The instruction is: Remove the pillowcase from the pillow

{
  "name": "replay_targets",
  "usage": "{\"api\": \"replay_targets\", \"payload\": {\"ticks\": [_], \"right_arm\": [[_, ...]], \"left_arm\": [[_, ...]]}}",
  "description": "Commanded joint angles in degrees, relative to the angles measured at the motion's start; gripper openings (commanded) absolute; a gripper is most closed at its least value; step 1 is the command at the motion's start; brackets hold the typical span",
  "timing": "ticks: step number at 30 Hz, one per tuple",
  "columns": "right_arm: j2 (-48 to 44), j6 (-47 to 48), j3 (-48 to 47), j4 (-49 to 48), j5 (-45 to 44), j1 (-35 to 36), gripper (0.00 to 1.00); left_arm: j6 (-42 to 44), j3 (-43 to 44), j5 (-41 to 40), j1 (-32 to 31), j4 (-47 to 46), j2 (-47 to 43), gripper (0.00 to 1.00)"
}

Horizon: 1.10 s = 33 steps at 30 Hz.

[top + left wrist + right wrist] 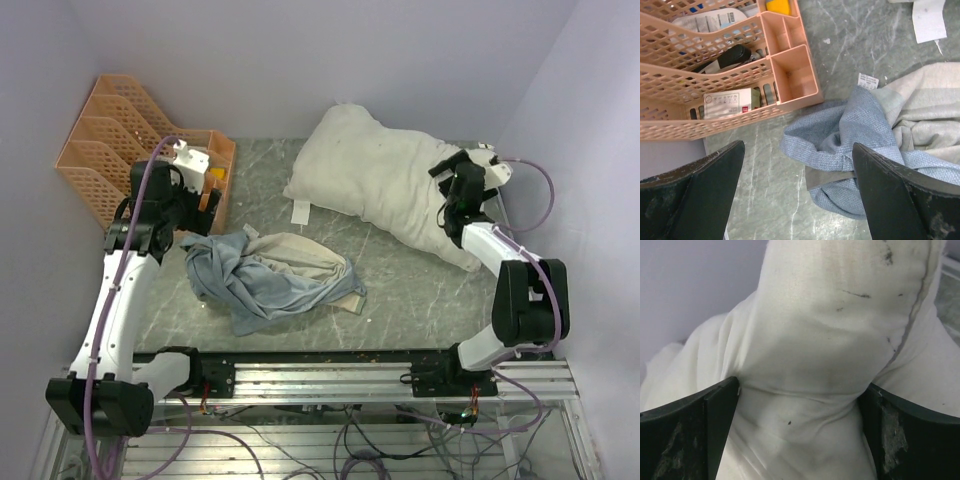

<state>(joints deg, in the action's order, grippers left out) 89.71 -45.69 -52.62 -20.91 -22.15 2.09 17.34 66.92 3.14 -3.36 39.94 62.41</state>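
My left tool (797, 148) hangs released, jaws wide, above the grey marbled counter (410, 290), over the near-left edge of the pillowcase (268, 275). The pillowcase lies in a crumpled heap near the middle of the counter, blue-grey folds over cream-tan panels, well apart from the pillow (385, 180). A small white care label (868, 80) sticks up from its edge; the print is too fine to read. Just beyond stands the peach mesh organizer (790, 75), holding a white printed box (727, 102) with a red mark, wording illegible. Farther right, my right tool (799, 385) hangs open at the pillow's right end, fabric ungripped between both fingers. The pillow's own white tag (300, 211) lies flat, blank.
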Motion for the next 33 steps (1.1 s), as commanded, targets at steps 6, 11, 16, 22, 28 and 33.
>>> {"api": "replay_targets", "payload": {"ticks": [6,11,16,22,28,33], "right_arm": [[-20.24,9.45,17.71,6.18,-16.12,7.04,1.0],[-35.1,9.4,27.53,10.39,-21.0,9.11,1.0],[-48.78,10.36,33.34,16.49,-23.21,9.16,1.0],[-67.05,16.77,41.17,13.9,-23.16,9.11,1.0],[-67.1,5.95,39.94,27.42,-37.23,9.19,1.0],[-60.76,12.77,38.8,27.15,-40.24,10.87,1.0]], "left_arm": [[-11.99,-15.55,-4.32,3.71,-21.57,-8.7,1.0],[-16.15,-28.8,-2.24,3.92,-28.98,-15.61,0.99],[-17.1,-40.53,-0.72,3.89,-36.41,-24.1,0.99],[-15.82,-54.59,0.57,3.97,-45.47,-32.7,1.0],[-15.07,-64.15,3.13,4.06,-53.91,-37.0,0.93],[-16.62,-63.94,0.24,4.06,-51.02,-40.08,0.98]]}}
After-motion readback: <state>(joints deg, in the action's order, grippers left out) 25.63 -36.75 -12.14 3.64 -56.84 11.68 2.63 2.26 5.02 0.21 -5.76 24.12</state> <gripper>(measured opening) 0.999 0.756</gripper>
